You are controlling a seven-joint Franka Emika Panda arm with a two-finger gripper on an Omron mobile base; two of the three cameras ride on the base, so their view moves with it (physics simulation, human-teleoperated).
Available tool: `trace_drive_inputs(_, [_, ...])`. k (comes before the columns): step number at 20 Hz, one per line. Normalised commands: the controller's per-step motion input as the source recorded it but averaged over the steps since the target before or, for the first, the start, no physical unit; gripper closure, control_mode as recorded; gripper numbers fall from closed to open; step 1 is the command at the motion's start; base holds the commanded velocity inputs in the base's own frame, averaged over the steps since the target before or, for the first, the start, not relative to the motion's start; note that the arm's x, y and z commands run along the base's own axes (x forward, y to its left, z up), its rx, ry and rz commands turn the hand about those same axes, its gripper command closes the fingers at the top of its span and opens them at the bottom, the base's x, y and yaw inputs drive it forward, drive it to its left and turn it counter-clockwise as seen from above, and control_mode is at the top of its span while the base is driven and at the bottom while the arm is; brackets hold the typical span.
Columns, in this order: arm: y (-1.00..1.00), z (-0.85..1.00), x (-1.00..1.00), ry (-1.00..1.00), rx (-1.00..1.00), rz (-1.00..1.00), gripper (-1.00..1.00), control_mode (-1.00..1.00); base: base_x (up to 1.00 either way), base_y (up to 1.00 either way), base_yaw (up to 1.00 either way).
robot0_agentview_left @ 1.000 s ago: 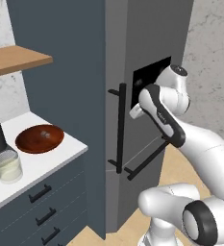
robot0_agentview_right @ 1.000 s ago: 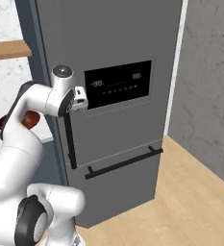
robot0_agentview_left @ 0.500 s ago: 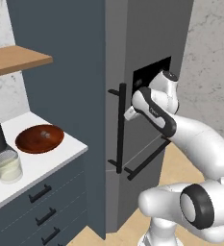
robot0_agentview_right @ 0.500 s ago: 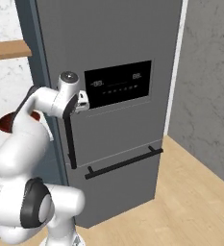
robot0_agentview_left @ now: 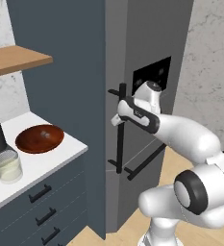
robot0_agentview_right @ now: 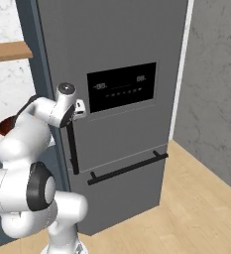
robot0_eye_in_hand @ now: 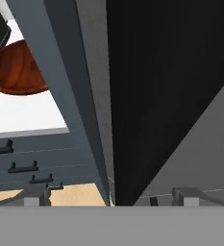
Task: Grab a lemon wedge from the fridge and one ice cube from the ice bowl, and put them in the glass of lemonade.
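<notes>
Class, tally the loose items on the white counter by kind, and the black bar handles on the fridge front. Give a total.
Brown bowl: 1
Glass of pale liquid: 1
Black fridge handles: 2, one vertical, one horizontal
Total: 4

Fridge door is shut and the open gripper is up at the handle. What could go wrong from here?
1. The gripper may close beside the fridge's vertical handle rather than around it, so the pull slips off.
2. The ice bowl and glass of lemonade sit nearby on the counter; a wide swing could knock them.
</notes>
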Motion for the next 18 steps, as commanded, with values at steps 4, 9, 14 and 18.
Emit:
trace_drive_inputs(4, [-0.04, -0.02, 0.06, 0.00, 0.00, 0.00, -1.00, -1.00, 0.00, 0.00, 0.00])
trace_drive_inputs(9, [-0.03, -0.04, 0.15, 0.00, 0.00, 0.00, -1.00, -1.00, 0.00, 0.00, 0.00])
trace_drive_inputs(14, [-0.08, -0.22, 0.50, 0.00, 0.01, -0.02, -1.00, -1.00, 0.00, 0.00, 0.00])
trace_drive_inputs(18, [-0.02, -0.23, 0.30, 0.00, 0.02, -0.01, -1.00, -1.00, 0.00, 0.00, 0.00])
